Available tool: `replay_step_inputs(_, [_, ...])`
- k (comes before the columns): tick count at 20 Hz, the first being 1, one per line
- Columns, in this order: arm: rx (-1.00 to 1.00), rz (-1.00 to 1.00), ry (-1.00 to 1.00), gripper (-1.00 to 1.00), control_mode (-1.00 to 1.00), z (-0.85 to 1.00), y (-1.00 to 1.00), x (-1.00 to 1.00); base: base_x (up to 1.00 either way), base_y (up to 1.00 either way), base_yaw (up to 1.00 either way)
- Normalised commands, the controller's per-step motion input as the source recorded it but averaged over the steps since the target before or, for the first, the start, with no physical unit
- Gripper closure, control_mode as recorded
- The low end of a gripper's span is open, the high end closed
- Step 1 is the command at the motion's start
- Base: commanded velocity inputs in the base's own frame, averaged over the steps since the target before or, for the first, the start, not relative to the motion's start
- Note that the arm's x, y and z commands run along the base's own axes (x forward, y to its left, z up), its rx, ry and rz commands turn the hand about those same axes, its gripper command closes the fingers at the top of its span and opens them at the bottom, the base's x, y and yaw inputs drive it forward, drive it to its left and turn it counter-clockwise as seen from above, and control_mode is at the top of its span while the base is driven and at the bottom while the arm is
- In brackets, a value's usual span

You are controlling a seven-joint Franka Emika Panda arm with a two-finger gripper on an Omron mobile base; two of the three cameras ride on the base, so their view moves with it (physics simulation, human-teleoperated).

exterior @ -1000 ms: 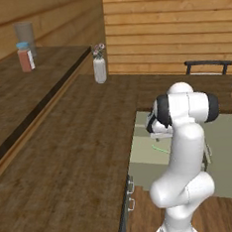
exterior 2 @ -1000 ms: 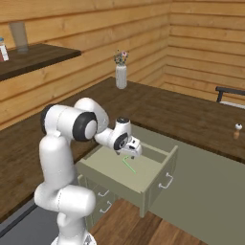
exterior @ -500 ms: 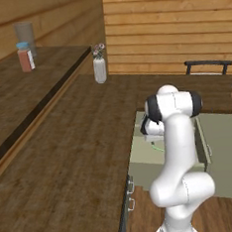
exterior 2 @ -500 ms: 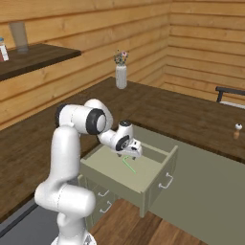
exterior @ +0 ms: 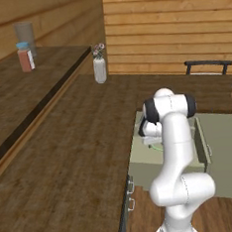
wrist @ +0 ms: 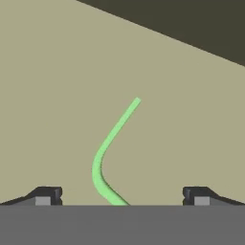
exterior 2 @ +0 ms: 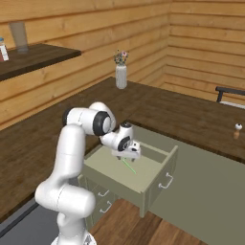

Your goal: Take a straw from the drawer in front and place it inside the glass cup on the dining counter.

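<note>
Pale drawer (wrist: 57, 72) floor carries the light, slippery straw (wrist: 107, 148), twelve o'clock of spread-apart jaws; pinch mid-shaft.

left base: behind-left | right base: behind-right | shared: drawer (exterior 2: 143, 179) | hand: close above straw (wrist: 107, 153)

Rendered kitchen, wood throughout. Plank-clad walls (exterior 2: 143, 33) on every side. Long dark wood table (exterior: 65, 142) with a raised level behind, carrying a white flower vase (exterior: 99, 64), a grey glass (exterior: 25, 36) and a small jar (exterior: 24, 56). Sage-green cabinets below, one drawer (exterior 2: 143, 184) pulled open, smaller drawer fronts with metal handles beside it.
</note>
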Motion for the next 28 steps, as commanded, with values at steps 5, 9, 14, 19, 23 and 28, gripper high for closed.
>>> replay_step_inputs(5, [0.00, 0.00, 0.00, -1.00, -1.00, -0.22, 0.17, 0.00, 0.00, 0.00, 0.00])
replay_step_inputs(9, [0.00, 0.00, 0.00, -1.00, -1.00, -0.26, 0.01, 0.01, 0.00, 0.00, 0.00])
replay_step_inputs(14, [0.00, 0.00, 0.00, -1.00, -1.00, -0.34, 0.00, 0.01, 0.00, 0.00, 0.00])
replay_step_inputs(19, [0.00, 0.00, 0.00, 1.00, -1.00, -0.39, 0.00, 0.04, 0.00, 0.00, 0.00])
replay_step_inputs(23, [0.00, 0.00, 0.00, 1.00, -1.00, -0.31, -0.01, 0.00, 0.00, 0.00, 0.00])
replay_step_inputs(28, [0.00, 0.00, 0.00, 1.00, -1.00, -0.15, -0.17, 0.00, 0.00, 0.00, 0.00])
